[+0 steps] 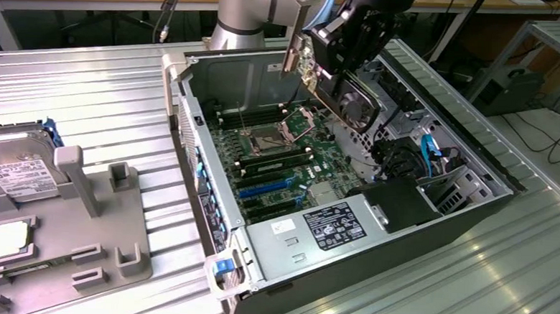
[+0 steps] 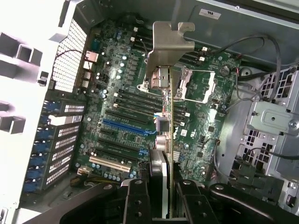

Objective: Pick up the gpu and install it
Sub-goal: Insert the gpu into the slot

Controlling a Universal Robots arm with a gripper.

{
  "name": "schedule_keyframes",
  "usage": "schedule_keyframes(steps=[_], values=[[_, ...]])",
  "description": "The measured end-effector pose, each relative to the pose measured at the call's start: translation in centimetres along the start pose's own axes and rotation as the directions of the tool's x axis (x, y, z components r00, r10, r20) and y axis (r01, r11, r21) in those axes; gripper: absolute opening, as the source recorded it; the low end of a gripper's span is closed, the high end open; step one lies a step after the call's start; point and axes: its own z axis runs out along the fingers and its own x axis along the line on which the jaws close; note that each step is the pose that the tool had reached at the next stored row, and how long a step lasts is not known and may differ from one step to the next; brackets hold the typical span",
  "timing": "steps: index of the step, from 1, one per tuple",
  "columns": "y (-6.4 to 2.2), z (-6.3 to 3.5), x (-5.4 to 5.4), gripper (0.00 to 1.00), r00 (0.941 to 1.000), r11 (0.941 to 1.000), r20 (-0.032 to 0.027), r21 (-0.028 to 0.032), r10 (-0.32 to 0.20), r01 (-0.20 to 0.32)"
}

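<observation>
The gpu (image 1: 346, 96) hangs tilted in the air above the open computer case (image 1: 472, 160), its black fan facing the exterior camera and its silver end bracket (image 1: 294, 46) pointing up. My gripper (image 1: 363, 32) is shut on the card's upper edge. In the wrist view the gpu (image 2: 171, 121) is seen edge-on between my black fingers (image 2: 136, 200), with its bracket (image 2: 170, 42) at the far end. It hovers over the green motherboard (image 2: 126, 93), apart from it, above the CPU socket and the slots.
Blue and black expansion slots (image 1: 269, 189) lie on the motherboard (image 1: 261, 152), beside a silver-grey power supply (image 1: 334, 224) and cables (image 1: 424, 154). At the exterior view's left a grey fixture (image 1: 75, 225) holds a hard drive (image 1: 11, 161) and a CPU chip (image 1: 9, 238).
</observation>
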Motion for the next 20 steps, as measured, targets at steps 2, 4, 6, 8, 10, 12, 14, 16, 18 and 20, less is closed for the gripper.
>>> schedule_keyframes(steps=[2,4,6,8,10,12,14,16,18,20], values=[[-0.01,-0.01,0.0,0.28,0.9999,0.9999,-0.0007,0.0001,-0.016,0.016],[-0.03,0.0,0.01,0.28,0.9994,0.9994,-0.0014,0.0,-0.034,0.034],[-0.04,0.0,0.01,0.28,0.9983,0.9983,-0.0024,0.0,-0.058,0.058],[-0.06,-0.01,0.02,0.28,0.997,0.997,-0.0033,0.0,-0.078,0.078],[-0.1,-0.01,0.03,0.28,0.9954,0.9954,-0.0039,-0.0004,-0.095,0.095],[-0.17,-0.01,0.04,0.28,0.9947,0.9947,-0.0033,-0.0027,-0.103,0.103],[-0.17,-0.01,0.05,0.28,0.9927,0.9927,-0.0036,-0.0036,-0.121,0.121],[-0.19,-0.01,0.05,0.28,0.9904,0.9904,-0.0043,-0.0037,-0.138,0.138],[-0.2,-0.01,0.05,0.28,0.9879,0.9879,-0.0049,-0.004,-0.155,0.155],[-0.23,-0.01,0.07,0.28,0.9854,0.9854,-0.0053,-0.0045,-0.17,0.17]])
